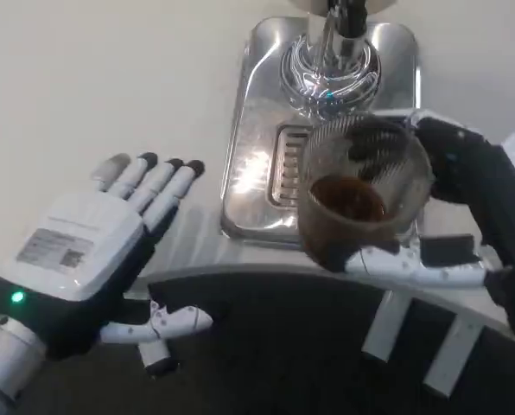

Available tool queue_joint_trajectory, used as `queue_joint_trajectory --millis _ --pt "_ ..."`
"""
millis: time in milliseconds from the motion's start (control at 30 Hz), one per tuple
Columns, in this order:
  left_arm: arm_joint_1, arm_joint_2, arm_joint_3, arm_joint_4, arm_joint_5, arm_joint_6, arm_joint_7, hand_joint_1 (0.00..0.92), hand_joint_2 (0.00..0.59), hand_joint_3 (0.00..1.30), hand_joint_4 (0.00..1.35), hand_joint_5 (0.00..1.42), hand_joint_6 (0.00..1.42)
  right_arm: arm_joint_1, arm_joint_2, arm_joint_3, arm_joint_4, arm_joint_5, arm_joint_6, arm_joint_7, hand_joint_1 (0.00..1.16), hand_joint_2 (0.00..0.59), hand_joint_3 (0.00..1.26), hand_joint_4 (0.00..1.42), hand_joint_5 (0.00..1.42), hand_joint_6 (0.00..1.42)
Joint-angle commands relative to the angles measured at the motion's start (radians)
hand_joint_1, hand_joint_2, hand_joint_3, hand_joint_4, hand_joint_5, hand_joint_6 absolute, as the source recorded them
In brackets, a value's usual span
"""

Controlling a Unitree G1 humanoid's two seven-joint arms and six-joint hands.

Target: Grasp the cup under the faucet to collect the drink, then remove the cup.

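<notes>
- I am looking down at a clear cup (365,186) with ribbed sides, sitting right of centre, and it is showing a pool of dark brown drink in its bottom.
- The cup is sitting at the front edge of a shiny metal drip tray (256,164), just in front of the chrome faucet (335,65); it appears lifted rather than resting flat, though I cannot tell for sure.
- My right hand (448,216) is gripping the cup: a black part of the hand is wrapping round the cup's right side, and the white thumb (413,264) is pressing against the cup's near side.
- The faucet is standing at the top of the view, its round polished base reflecting light, with a slotted grate (288,164) lying in the tray just left of the cup.
- My left hand (93,251) is hovering at the lower left, well apart from the cup, white back facing up, fingers spread wide and holding nothing.
- Its black fingertips (171,164) are pointing toward the tray's left edge, and a small green light is glowing near the wrist.
- The pale worktop (111,78) is stretching across the upper left, and its curved front edge is crossing beneath both hands, with a dark area below it.
</notes>
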Motion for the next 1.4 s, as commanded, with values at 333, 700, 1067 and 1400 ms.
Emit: queue_joint_trajectory --millis 333,700,1067,1400 --pt "0.104 -0.001 0.066 -0.167 -0.064 -0.025 -0.085 0.061 0.105 0.00 0.00 0.00 0.00 0.146 -0.063 -0.112 -0.226 0.145 0.057 0.098 1.16 0.586 0.57 0.57 0.69 0.87" --pt "0.146 -0.002 0.107 -0.190 -0.136 -0.115 -0.091 0.059 0.108 0.00 0.00 0.00 0.00 0.255 -0.122 -0.156 -0.226 0.234 -0.051 0.103 1.16 0.586 0.57 0.57 0.68 0.87" --pt "0.128 -0.025 0.104 -0.156 -0.140 -0.134 -0.093 0.054 0.117 0.00 0.00 0.00 0.00 0.274 -0.120 -0.095 -0.226 0.208 -0.081 0.056 1.16 0.586 0.57 0.57 0.67 0.84" --pt "0.113 -0.043 0.093 -0.126 -0.126 -0.136 -0.084 0.054 0.117 0.00 0.00 0.00 0.00 0.254 -0.129 -0.072 -0.226 0.191 -0.083 0.045 1.16 0.586 0.57 0.57 0.68 0.84"
